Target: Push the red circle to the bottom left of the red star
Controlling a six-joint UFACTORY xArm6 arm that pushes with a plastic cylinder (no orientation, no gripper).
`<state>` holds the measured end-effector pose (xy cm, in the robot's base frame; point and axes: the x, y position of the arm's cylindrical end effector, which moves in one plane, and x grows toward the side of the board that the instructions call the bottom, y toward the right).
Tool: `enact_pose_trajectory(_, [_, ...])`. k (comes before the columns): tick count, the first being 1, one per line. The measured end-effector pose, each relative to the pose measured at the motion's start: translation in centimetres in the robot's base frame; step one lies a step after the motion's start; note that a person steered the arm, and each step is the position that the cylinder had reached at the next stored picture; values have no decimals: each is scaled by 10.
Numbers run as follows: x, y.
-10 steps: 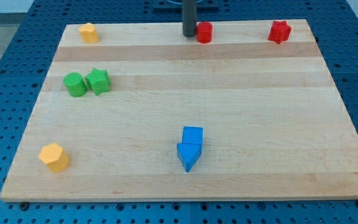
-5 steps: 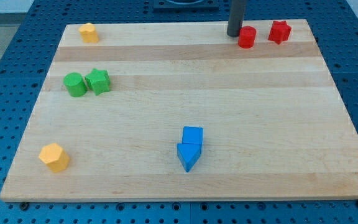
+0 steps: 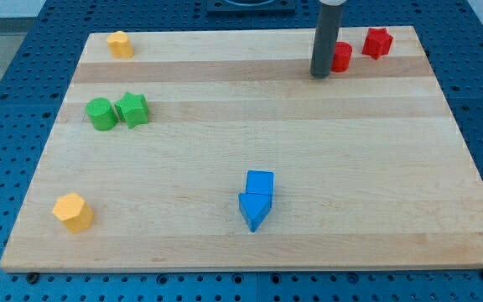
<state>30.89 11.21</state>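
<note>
The red circle (image 3: 341, 57) sits near the board's top edge, toward the view's right. The red star (image 3: 377, 42) is just up and to the right of it, with a small gap between them. My tip (image 3: 320, 75) is on the board at the circle's lower left, and the rod hides the circle's left edge.
A green circle (image 3: 101, 114) and a green star (image 3: 132, 110) touch at the view's left. A yellow block (image 3: 120, 44) is at the top left, another yellow block (image 3: 74, 211) at the bottom left. A blue cube (image 3: 260, 183) and a blue triangle (image 3: 254, 210) touch at bottom centre.
The rod pushed the red circle rightward along the top edge, from mid-board to beside the red star. My tip has since moved slightly downward, to the circle's lower left.
</note>
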Motion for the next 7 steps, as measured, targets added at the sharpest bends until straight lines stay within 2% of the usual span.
enact_pose_trajectory(5, [-22,39])
enact_pose_trajectory(7, [-47,-50])
